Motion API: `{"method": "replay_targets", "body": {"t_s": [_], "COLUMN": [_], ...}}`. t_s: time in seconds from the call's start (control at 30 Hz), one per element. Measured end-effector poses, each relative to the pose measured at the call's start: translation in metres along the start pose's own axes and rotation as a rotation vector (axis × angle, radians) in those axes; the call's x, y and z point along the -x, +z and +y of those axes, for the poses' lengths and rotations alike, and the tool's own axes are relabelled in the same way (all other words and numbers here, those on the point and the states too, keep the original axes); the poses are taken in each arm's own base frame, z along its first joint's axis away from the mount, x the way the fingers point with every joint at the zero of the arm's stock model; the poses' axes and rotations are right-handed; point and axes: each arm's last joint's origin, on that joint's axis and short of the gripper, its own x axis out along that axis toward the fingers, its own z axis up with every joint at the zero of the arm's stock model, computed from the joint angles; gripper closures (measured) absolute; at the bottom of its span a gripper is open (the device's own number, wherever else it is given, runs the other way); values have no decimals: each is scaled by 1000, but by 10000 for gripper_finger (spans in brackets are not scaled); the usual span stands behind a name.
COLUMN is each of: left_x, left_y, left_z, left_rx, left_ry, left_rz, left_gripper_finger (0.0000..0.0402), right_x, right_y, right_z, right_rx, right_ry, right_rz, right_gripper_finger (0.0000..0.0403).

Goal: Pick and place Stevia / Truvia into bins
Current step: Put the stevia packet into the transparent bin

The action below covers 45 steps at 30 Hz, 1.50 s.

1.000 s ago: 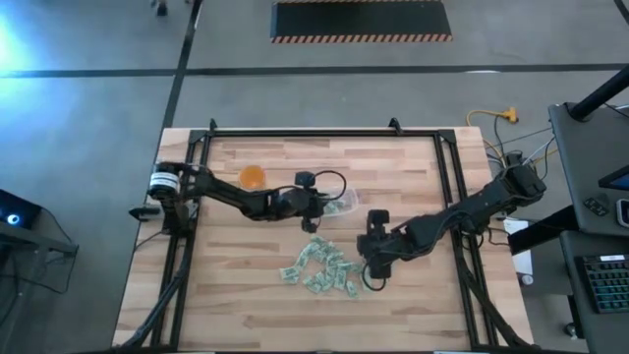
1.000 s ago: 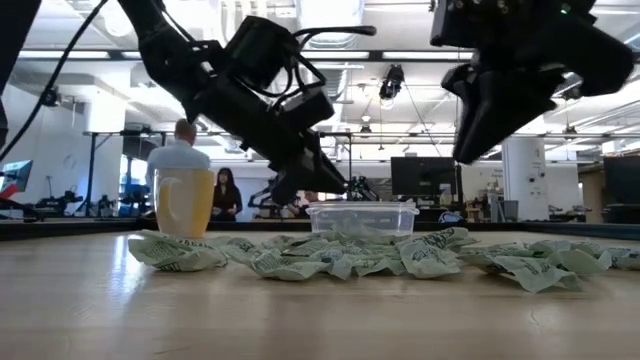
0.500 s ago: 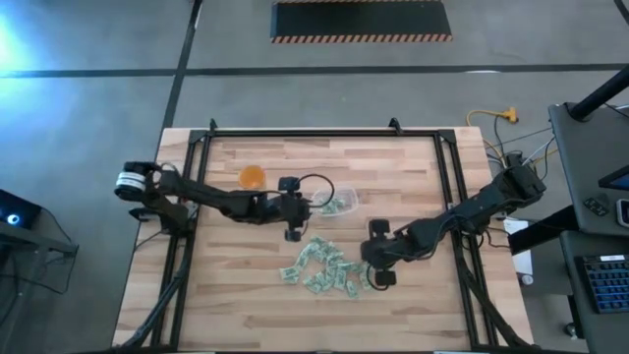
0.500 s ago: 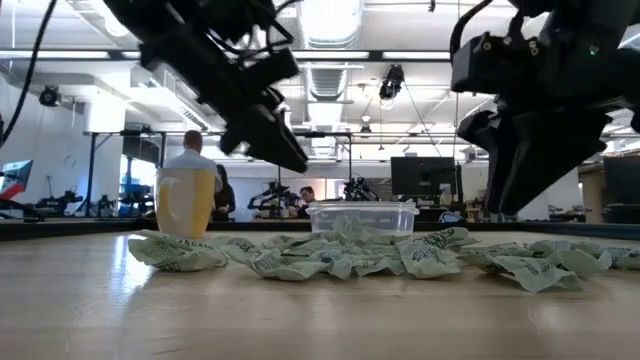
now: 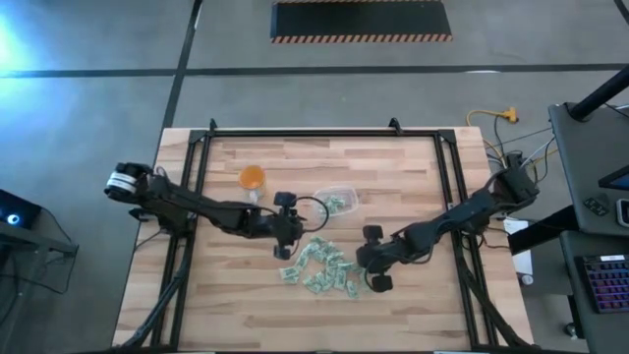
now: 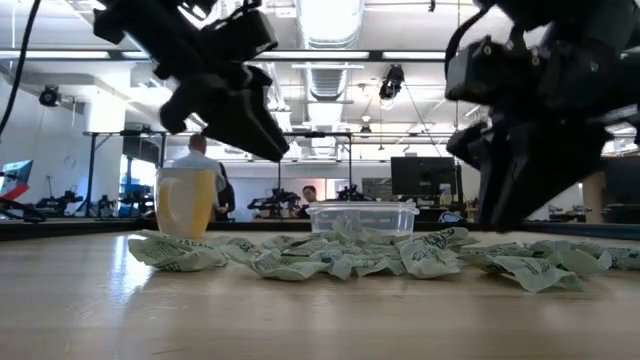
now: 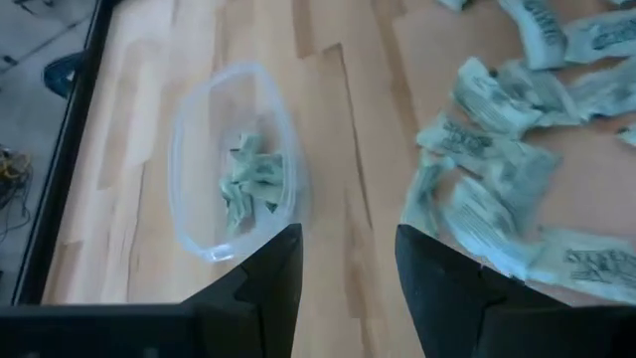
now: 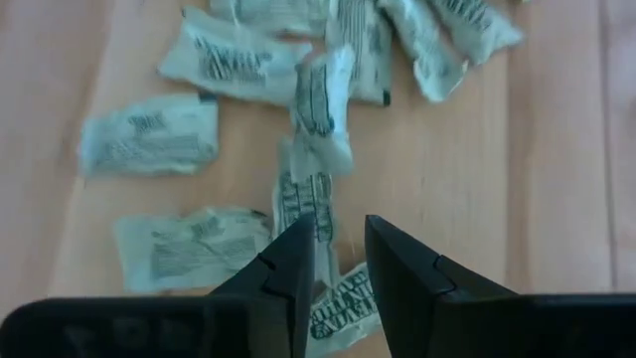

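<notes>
Left gripper point(image 7: 346, 261): fingers apart, empty; tub point(image 7: 232, 159) with a few packets just ahead, loose packets point(image 7: 497, 189) beside it. Right gripper point(image 8: 340, 254): fingers narrowly apart, above a packet point(image 8: 310, 199) in the pile.

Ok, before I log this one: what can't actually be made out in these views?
- Count in the clear tub: left wrist view shows a green-white clump, packets overlapping.
- Print on the packets: blurred in right wrist view, too small from above.
- Right gripper: a packet lies under its fingers; touching or hovering, unclear.
- Left gripper: fingers apart and empty.
- Orange cup: contents not visible.
</notes>
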Motion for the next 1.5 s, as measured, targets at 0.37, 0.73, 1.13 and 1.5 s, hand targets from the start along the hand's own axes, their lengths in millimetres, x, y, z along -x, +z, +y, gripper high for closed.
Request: {"method": "replay_targets", "body": {"t_s": [0.37,0.73,1.13,1.5], "left_x": [21,23,18,18], "left_y": [7,-2,-18,-18], "left_z": [0,-2,-8,-8], "left_rx": [28,47,20,22], "left_ry": [-6,-15,-28,-27], "left_rz": [-46,3,68,61], "left_gripper_finger": [255,255,256,256], "right_x": [-11,-7,23,22], "right_y": [-5,-5,6,44], "right_z": [1,-2,-18,-83], "right_rx": [19,88,189,205], "right_ry": [9,-54,-494,-675], "right_rz": [45,41,-91,-216], "right_gripper_finger": [332,394,394,394]}}
